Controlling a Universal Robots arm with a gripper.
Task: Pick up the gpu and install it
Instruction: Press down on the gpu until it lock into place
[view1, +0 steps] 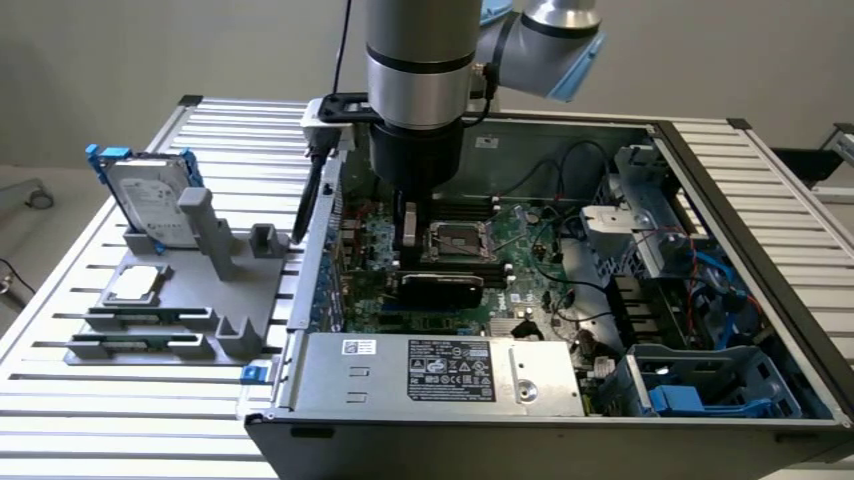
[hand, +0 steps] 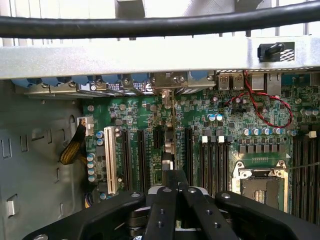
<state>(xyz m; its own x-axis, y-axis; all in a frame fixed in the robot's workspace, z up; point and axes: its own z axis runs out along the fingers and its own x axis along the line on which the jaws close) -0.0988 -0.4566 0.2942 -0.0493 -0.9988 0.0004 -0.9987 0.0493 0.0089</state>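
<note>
The black two-fingered gripper (view1: 410, 232) stands inside the open grey computer case (view1: 747, 200), jaws shut at the thin gpu card (hand: 168, 142) — seen edge-on, upright, silver-bracketed — over the green motherboard (hand: 200, 125), among its black slots.

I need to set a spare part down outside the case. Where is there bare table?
Bare slatted table lies at the exterior view's right, past the case wall, and on the near side of the grey fixture. It is crowded on the motherboard around the gripper and the gpu, and among the cabled drive bays.
</note>
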